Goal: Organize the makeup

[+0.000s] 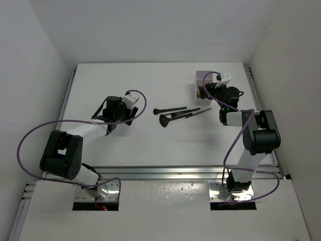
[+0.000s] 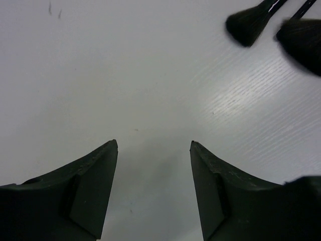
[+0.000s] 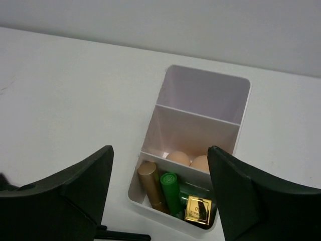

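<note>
Right wrist view: the right gripper [image 3: 160,150] hangs above the compartment box [image 3: 241,108] with its jaws spread wide and nothing between them. Judged purpose: a station over the box, suited to dropping items in.

The lowest compartment in the frame holds a gold-brown tube [image 3: 150,183] and a green tube [image 3: 171,188] side by side. Their long axes run roughly up-frame, with the caps toward the top. Two peach sponges [image 3: 178,157] sit at the divider above the tubes; on which side of it cannot be told.

Top external view: the thin black brushes [image 1: 173,111] lie loose on the table [image 1: 100,80] at frame centre, the handle ends close to the box at upper right. Their long axes run roughly left to right and are slightly fanned. The heads point left and the handles point right, toward the box. The left gripper [image 1: 129,119] sits just left of the heads.

Left wrist view: the left jaws are spread over bare table and pinch nothing. Two brush heads [image 2: 248,25] show at upper right, outside the jaws.

Judgement: the brushes are not yet sorted. A grasp across a handle, square to its long axis, would suit.
</note>
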Available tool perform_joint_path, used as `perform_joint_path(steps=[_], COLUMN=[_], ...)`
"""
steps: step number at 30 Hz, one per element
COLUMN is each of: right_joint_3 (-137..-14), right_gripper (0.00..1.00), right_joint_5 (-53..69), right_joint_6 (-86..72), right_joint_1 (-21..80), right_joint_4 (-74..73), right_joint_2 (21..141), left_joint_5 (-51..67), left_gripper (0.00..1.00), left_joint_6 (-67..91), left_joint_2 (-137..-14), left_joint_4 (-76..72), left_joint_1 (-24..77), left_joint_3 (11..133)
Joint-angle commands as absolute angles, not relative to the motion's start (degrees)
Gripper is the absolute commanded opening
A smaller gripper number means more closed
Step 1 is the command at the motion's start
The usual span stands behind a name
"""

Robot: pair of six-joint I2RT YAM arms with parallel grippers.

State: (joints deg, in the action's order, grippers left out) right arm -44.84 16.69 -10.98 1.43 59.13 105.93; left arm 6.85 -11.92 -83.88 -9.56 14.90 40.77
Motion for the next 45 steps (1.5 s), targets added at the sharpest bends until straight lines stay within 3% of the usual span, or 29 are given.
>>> perform_joint_path(steps=[1,5,6,8,9,12,14,20,28,34,45], right_joint_3=[-46.3,-48.3,-49.2,-54.1,-58.8,-70.6,-76.4,-80.7,-90.4,-89.0,-89.7], right_gripper=[0.77,0.80,0.76,0.73,0.67,0.59,0.58,0.63,0.57,0.55,0.54], right_joint_5=[18.4,23.6,25.7,32.1,37.2,40.2,38.9,31.4,24.1,20.3,14.9], right_joint_6=[-6.6,-4.8,-1.2,12.0,15.7,33.2,40.5,42.4,47.7,48.3,48.7], right_joint_1=[2.5,2.5,2.6,4.3,5.0,9.9,14.2,21.9,27.0,27.8,28.3], right_joint_4=[51.2,39.5,36.1,15.8,10.0,-23.3,-31.8,-31.2,-41.3,-41.2,-38.3], right_joint_2=[99.6,95.4,93.6,93.1,93.9,98.2,102.0,108.1,118.5,120.0,123.7], left_joint_5=[11.6,12.5,11.8,10.6,9.2,5.1,4.0,6.2,7.6,8.3,8.3], left_gripper=[0.65,0.60,0.60,0.59,0.57,0.49,0.41,0.34,0.34,0.47,0.51], left_joint_6=[-16.1,-17.9,-17.9,-15.8,-14.6,-8.7,-4.2,8.6,8.2,6.4,9.7], left_joint_2=[-85.9,-87.8,-88.5,-89.1,-89.1,-89.6,-89.6,-86.1,-80.7,-78.8,-78.8], left_joint_4=[-5.9,-3.3,-3.3,-1.9,-1.9,0.5,3.1,10.1,11.5,9.8,7.1], left_joint_1=[14.4,16.2,16.9,17.6,17.6,17.6,17.1,9.9,-0.6,-1.4,-1.4], left_joint_3=[46.6,50.9,52.3,53.7,54.8,56.7,57.3,56.9,48.7,45.4,43.5])
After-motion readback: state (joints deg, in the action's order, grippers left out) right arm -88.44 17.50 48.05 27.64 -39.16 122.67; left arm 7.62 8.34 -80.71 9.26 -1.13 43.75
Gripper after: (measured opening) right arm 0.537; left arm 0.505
